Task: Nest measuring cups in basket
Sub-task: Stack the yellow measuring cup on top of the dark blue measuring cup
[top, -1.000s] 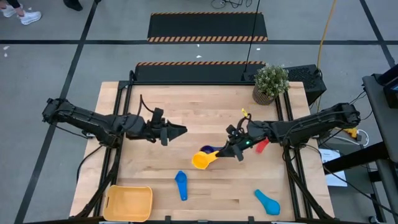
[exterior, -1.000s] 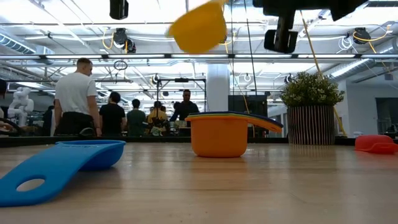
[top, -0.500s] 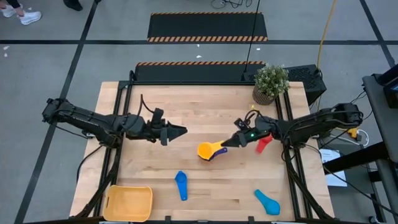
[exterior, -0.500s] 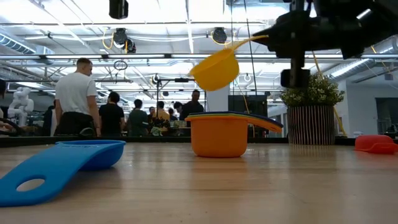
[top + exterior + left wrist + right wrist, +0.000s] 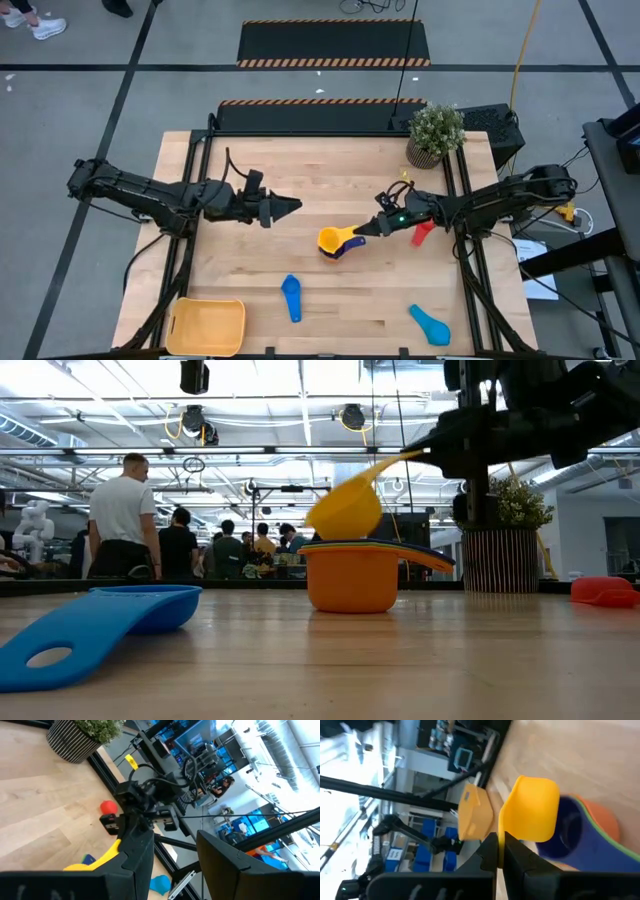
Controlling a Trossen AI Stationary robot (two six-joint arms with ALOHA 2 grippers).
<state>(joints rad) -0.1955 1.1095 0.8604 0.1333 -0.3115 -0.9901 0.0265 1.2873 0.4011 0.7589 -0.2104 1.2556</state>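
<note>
My right gripper (image 5: 377,227) is shut on a yellow measuring cup (image 5: 329,240), which hangs tilted just over a stack of nested cups (image 5: 351,577); the stack's outer cup is orange and stands on its base at mid-table. Whether the yellow cup touches the stack's rim I cannot tell. A blue cup (image 5: 291,297), a light-blue cup (image 5: 430,324) and a red cup (image 5: 421,233) lie loose on the wood. The yellow-orange basket (image 5: 207,326) sits at the near left corner. My left gripper (image 5: 291,207) hovers open left of the stack, nothing between its fingers. My right gripper pinches the yellow cup's handle at its free end (image 5: 408,456) between its two fingers. The fingers (image 5: 492,856) come about level from the table's right side and lie along the handle. The cup is tilted, its bowl (image 5: 345,512) lower than the handle.
A potted plant (image 5: 435,133) stands at the far right corner. Bare wood lies between the stack and the basket, apart from the blue cup. People stand in the room beyond the table's far edge (image 5: 122,510).
My right gripper has come down and a little toward the far edge, rolling at the wrist. The yellow cup, high above the table a second ago, has sunk with it and now hangs tilted right over the stack.
</note>
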